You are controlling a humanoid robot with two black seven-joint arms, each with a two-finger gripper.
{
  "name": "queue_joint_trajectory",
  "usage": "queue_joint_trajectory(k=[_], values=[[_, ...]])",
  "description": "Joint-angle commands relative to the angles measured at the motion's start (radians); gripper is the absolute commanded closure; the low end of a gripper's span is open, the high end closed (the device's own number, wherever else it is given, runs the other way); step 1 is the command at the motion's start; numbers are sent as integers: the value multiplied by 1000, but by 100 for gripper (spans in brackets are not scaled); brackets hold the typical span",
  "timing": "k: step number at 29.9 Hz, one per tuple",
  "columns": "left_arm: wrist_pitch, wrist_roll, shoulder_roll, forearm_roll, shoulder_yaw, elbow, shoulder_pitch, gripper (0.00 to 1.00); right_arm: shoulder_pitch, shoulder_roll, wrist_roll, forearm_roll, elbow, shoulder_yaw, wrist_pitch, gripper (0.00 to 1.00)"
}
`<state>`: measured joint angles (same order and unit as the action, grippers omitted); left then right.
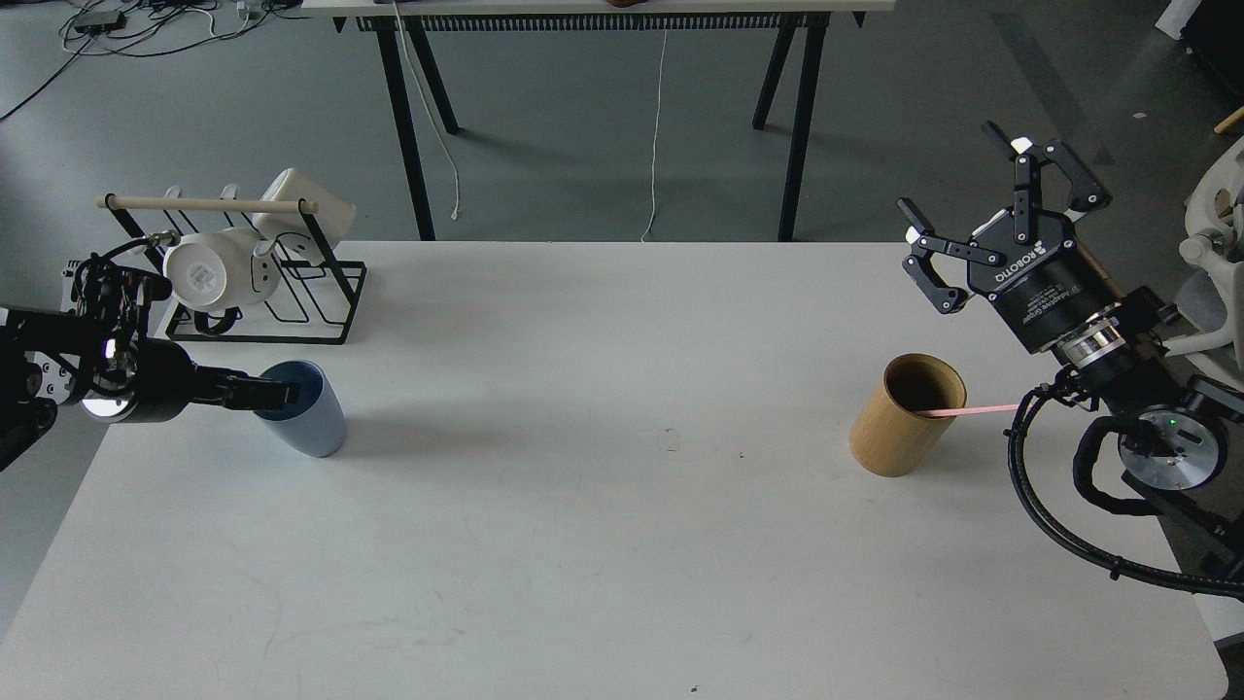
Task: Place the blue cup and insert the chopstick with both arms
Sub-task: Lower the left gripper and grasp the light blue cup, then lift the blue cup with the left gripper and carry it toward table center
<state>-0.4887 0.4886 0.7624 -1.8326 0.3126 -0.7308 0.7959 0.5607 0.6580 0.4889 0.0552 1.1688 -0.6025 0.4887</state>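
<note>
The blue cup point(313, 432) stands upright on the left part of the white table point(622, 544). My left gripper point(277, 394) comes in low from the left, its tip lying over the cup's mouth. It is seen edge-on and dark, so its two fingers cannot be told apart. The pink chopstick point(977, 410) leans out to the right of a tan wooden cylinder point(904, 418) on the right side. My right gripper point(957, 185) hangs above and behind that cylinder, open and holding nothing.
A black wire rack point(292, 292) with a wooden rod and white mugs point(209, 272) stands at the table's back left, just behind the cup. Black cables point(1050, 525) of the right arm loop over the table's right edge.
</note>
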Motion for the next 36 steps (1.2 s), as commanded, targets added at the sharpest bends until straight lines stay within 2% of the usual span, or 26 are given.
queue_joint_trajectory(k=[1,4,5,7,9,11,13,25,28,32,34,36], values=[[0,0,0,21,-3,-1,-15,30,-5,2,0,0,-1,-2,0,11],[0,0,0,19,-3,1,-26,60,-10,2,0,0,-6,-3,0,11],[0,0,2,19,-3,1,-26,66,-10,2,0,0,-6,-3,0,11],[0,0,2,18,-3,-1,-26,67,-10,2,0,0,-6,-3,0,11],[0,0,2,21,-3,1,-27,75,-12,3,0,0,-6,-3,0,11],[0,0,0,21,-1,1,-34,89,-13,3,0,0,-6,-3,0,11],[0,0,0,22,-1,-1,-35,98,-16,3,0,0,-6,-3,0,11],[0,0,11,104,8,-16,-20,100,-28,2,0,0,-6,-7,0,11],[0,0,12,163,13,-106,-5,100,-27,2,0,2,-9,-11,0,11],[0,0,-12,275,11,-284,92,100,-24,6,0,2,-38,-63,0,11],[0,0,-88,286,0,-271,167,100,-24,9,0,3,-57,-92,0,11],[0,0,-184,283,-10,-195,251,100,-24,20,0,12,-72,-111,0,11]])
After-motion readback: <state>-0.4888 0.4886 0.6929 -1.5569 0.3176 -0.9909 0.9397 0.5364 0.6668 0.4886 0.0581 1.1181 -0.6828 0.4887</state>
